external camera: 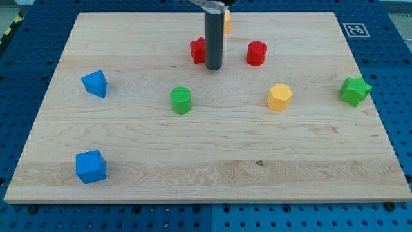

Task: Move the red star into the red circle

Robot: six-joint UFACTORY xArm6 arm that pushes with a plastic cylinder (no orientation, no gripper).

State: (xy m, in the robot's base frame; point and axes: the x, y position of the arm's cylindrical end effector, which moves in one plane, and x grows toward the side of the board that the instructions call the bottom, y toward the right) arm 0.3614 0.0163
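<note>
Blue surface beside the wooden board (212, 167) carries a square fiducial tag (353, 29) up and right of our tip (214, 67); no legible writing. No pincer fitted, only the rod. Red star (197, 50) touches the tip's left, partly hidden. Red circle (256, 53) sits near its right. Green cylinder (181, 100) lies below-left.

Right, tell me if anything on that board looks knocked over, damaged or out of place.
Nothing stands out. The blocks all sit flat and apart on the wooden board. My tip rests against the right side of the red star, partly hiding it, with the red circle further right. Nothing looks damaged.
</note>
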